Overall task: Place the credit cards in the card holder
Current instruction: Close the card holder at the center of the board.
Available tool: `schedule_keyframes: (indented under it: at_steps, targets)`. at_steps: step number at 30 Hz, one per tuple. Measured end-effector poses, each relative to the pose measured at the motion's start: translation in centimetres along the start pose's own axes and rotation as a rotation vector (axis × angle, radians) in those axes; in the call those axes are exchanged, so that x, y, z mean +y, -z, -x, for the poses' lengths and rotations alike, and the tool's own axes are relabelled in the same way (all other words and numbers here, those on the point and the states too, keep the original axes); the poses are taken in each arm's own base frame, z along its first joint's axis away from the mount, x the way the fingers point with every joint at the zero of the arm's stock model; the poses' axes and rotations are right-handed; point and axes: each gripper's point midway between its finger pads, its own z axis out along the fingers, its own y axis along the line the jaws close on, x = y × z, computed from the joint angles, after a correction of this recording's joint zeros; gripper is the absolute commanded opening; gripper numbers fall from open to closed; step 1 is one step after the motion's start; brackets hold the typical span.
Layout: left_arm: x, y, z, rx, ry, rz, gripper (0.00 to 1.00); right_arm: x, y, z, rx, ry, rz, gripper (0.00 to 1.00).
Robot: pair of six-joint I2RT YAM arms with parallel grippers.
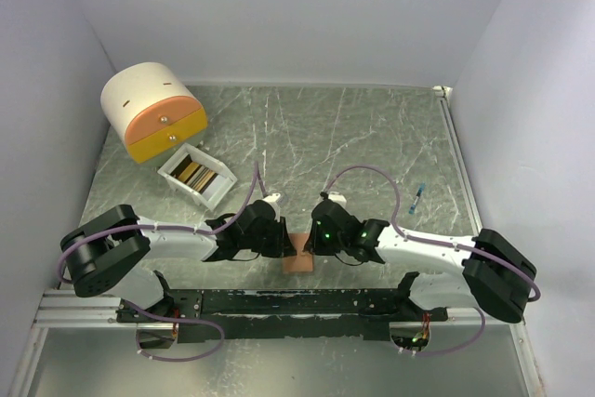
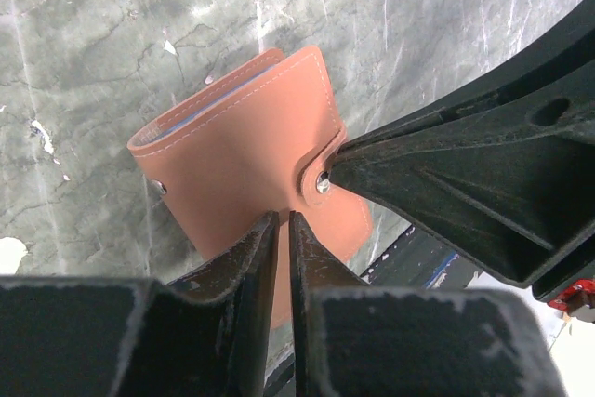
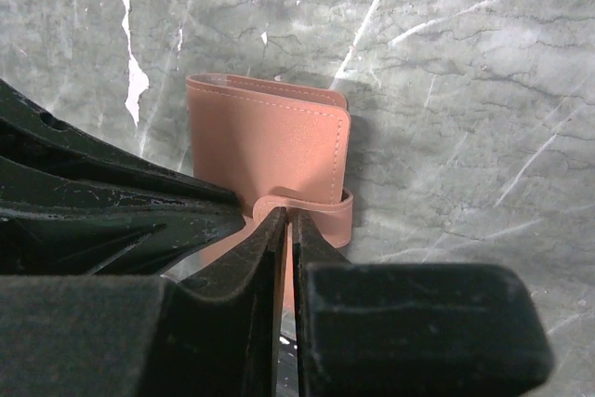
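Grey-green marbled table (image 1: 372, 137), closed in by white walls (image 1: 307, 16), carried the whole scene. At the middle of its near edge the salmon-brown card holder (image 1: 299, 264) lay folded shut between the tips of the two arms. Its strap (image 3: 307, 204) lay wrapped round one side, with a small round metal stud (image 2: 322, 183) on the strap's end.

The left gripper (image 2: 284, 230) sat at the card holder's left side. Its fingers were pressed almost together, with only a thin slit between them, over the face of the leather. The right gripper (image 3: 286, 222) sat at the other side, its fingers likewise all but together and pinching the strap close to the stud. In the left wrist view its black tip touched the strap right at the stud. A sliver of pale blue lining showed along one open edge of the card holder.

Farther back, near the table's right edge and well apart from both arms, lay a small blue stick-like object (image 1: 417, 197), too small to identify. Toward the left side stood a small white open box (image 1: 216, 191), set at an angle. The credit cards (image 1: 191, 172) were packed inside it on edge, showing yellow and dark stripes.

Beyond the box, in the far-left corner, sat a rounded cream drawer unit (image 1: 153, 118). It had an orange drawer front above a yellow one, each with a small knob.
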Motion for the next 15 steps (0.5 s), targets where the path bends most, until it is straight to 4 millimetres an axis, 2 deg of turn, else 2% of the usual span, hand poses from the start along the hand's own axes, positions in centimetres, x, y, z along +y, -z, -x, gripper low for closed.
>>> schedule_keyframes:
  at_steps: [15]
  targets:
    - [-0.03,-0.08,-0.01,0.000,-0.001,-0.001,0.22,0.40,0.18,-0.11,0.009,-0.001,0.020,0.09]
